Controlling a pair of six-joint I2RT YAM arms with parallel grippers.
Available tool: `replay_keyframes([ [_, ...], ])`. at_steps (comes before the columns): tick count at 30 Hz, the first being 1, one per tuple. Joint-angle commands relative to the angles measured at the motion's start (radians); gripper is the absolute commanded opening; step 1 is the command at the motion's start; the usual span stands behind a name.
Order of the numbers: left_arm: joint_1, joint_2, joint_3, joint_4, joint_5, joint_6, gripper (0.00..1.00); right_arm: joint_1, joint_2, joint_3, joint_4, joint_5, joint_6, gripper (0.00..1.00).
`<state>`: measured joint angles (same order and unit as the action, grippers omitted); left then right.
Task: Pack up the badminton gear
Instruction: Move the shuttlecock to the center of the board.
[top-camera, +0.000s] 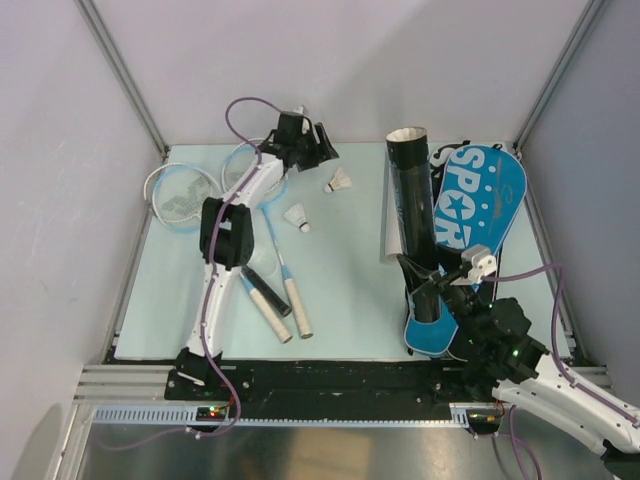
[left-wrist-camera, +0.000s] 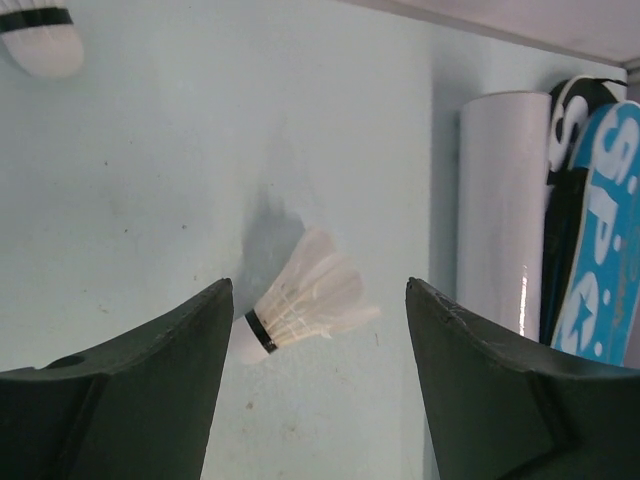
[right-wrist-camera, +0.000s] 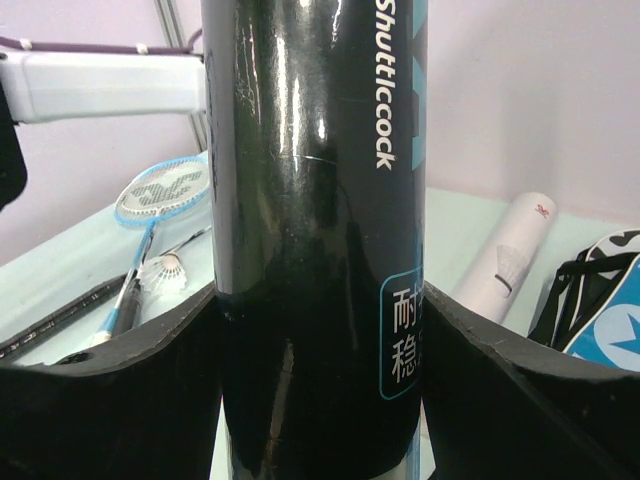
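My left gripper is open above the far part of the mat. A white feathered shuttlecock lies on its side between the fingers, its cork close to the left finger. A second shuttlecock lies nearer the rackets. Two rackets lie side by side on the left, handles toward me. My right gripper is shut on the long black tube, holding its lower end with the open mouth pointing up.
A blue and black racket bag lies at the right, partly under the black tube. A white tube lies just left of the black one. Metal frame posts and walls bound the pale mat.
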<state>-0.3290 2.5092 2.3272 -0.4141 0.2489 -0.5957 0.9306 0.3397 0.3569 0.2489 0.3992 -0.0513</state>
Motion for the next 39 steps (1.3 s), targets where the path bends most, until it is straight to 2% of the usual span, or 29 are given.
replay_keyframes([
  [1,-0.053,0.023,0.047,0.08,-0.139,-0.08,0.75,0.005,-0.043,0.063,0.092,-0.004,-0.032,0.28],
  [5,-0.067,0.05,0.014,0.081,-0.178,-0.16,0.76,0.005,-0.085,0.065,0.072,0.011,-0.027,0.28],
  [10,-0.078,0.037,-0.059,0.086,-0.204,-0.189,0.78,0.005,-0.132,0.079,0.039,0.005,-0.038,0.28],
  [18,-0.091,0.027,-0.1,0.105,-0.131,-0.231,0.8,0.006,-0.181,0.121,-0.037,-0.021,-0.011,0.28],
  [28,-0.148,-0.158,-0.363,0.107,-0.203,-0.203,0.75,0.007,-0.223,0.122,-0.098,0.005,0.029,0.28],
  [33,-0.222,-0.267,-0.453,0.115,-0.214,-0.159,0.75,0.006,-0.199,0.123,-0.096,0.011,0.027,0.28],
  [39,-0.301,-0.421,-0.632,0.147,-0.225,-0.243,0.75,0.006,-0.172,0.122,-0.076,0.019,0.019,0.28],
])
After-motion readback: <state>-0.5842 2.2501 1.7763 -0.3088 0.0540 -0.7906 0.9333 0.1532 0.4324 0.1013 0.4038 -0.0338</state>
